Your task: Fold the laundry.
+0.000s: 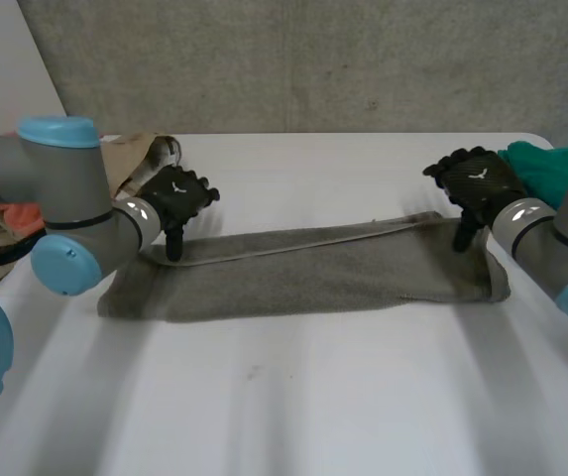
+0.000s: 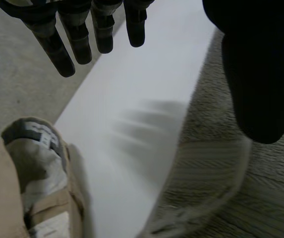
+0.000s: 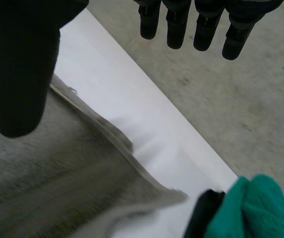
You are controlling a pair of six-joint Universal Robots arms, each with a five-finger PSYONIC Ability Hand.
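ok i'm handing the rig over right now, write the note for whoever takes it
Left hand: open, fingers straight, at the far left corner of the grey towel, holding nothing.
Right hand: open, at the towel's far right corner, holding nothing.
Done: the towel lies as a long strip across the white table, apparently folded once lengthwise.
Left: fold the strip shorter. The tan garment by the left hand and the teal cloth by the right hand look unfolded.

The left arm [image 1: 65, 183] hides much of a tan garment [image 1: 133, 157] at the worktop's [image 1: 313, 397] far left; a green cloth [image 1: 538, 167], far right, runs off the view's edge.
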